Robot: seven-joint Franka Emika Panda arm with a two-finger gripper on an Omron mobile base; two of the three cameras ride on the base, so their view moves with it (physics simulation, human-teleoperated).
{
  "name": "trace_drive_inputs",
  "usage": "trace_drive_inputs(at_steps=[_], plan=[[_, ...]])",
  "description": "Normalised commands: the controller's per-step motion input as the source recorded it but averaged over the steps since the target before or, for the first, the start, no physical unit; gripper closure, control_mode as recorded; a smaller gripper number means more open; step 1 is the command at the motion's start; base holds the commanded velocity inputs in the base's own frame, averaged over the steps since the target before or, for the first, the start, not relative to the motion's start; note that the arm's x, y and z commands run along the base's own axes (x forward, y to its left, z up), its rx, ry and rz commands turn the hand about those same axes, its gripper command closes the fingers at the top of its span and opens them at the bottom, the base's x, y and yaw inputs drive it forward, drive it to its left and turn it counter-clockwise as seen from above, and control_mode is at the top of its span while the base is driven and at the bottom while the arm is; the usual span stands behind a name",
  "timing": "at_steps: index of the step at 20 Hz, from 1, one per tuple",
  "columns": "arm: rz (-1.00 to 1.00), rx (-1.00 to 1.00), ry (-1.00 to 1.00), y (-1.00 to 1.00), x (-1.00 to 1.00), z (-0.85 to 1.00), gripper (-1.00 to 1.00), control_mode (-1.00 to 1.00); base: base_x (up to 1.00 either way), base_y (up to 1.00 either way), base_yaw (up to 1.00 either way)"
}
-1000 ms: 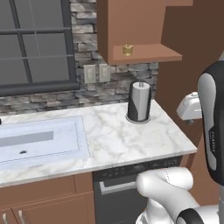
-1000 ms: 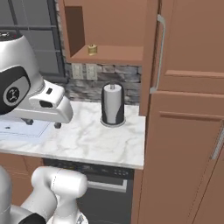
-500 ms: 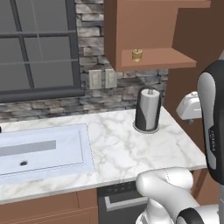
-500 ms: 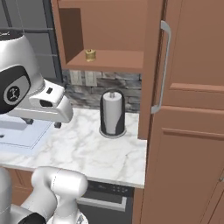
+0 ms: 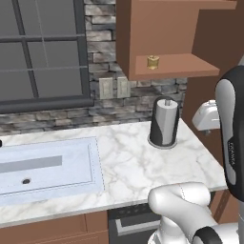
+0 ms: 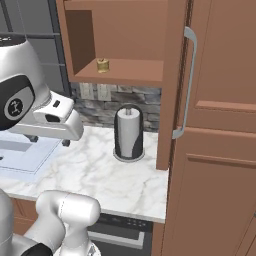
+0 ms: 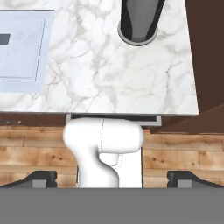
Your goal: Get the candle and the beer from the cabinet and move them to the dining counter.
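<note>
Standing open: the cabinet (image 6: 120,37) on the wall above the worktop, its door (image 6: 172,85) swung out edge-on in the right base view, with the silver bar handle (image 6: 184,82) on the door's outer face.
Candle: the candle (image 5: 153,62) sits upright on the cabinet's lower shelf (image 5: 176,66), near the front edge and toward the left side of the opening; in the right base view it shows as a small gold cylinder (image 6: 103,64) close to the left wall of the cabinet.
Beer: cannot be made out in these views.
Gripper: the gripper (image 7: 112,177) points down toward the floor in front of the worktop, its two dark fingertips (image 7: 41,178) spread wide at the bottom corners of the hand view, with nothing between them.
Arm: the hand's white housing (image 6: 47,120) hangs in front of the worktop in the right base view.
Worktop: white marble with grey veins (image 5: 128,162), running from the sink (image 5: 45,164) on the left to the tall brown cabinets (image 6: 220,150) on the right.
Paper towel roll: upright on its round base (image 5: 163,123), at the back of the worktop, almost directly below the candle; also seen from above in the hand view (image 7: 140,19).
Wall: grey stone behind the worktop, with outlet plates (image 5: 114,87) and a dark-framed window (image 5: 43,52) over the sink.
</note>
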Motion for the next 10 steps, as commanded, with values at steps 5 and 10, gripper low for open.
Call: trace_drive_inputs(at_steps=[5,10], plan=[[0.0,0.0,0.0,0.0,0.0,0.0,-1.0,1.0,0.39,0.0,0.0],[0.03,0.0,-0.01,0.01,0.12,0.0,-1.0,-1.0,0.12,0.01,0.02]])
